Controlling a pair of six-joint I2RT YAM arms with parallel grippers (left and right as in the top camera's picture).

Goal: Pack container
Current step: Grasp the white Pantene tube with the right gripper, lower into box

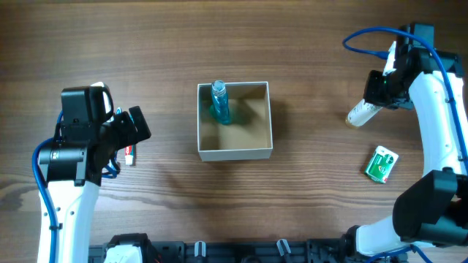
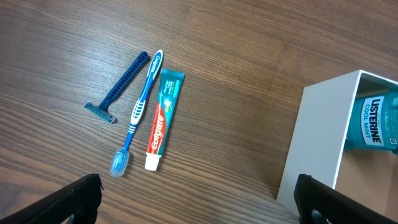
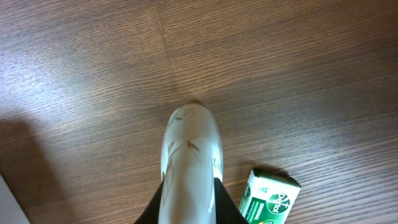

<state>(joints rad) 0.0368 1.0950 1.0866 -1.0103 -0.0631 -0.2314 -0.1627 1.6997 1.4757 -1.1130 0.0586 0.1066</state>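
The container is sitting mid-counter, with a blue mouthwash bottle resting inside. Right of the container, the right pincer is gripping a white bottle. Left of the container, the left pincer is hanging spread wide, holding nothing, over a toothpaste tube.

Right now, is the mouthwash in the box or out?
In. The mouthwash sits within the box walls, by its left wall, seen from overhead.

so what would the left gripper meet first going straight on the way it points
The left gripper would probably meet bare wooden table between its open fingers; the Colgate toothpaste lies just beside that line, depth unclear.
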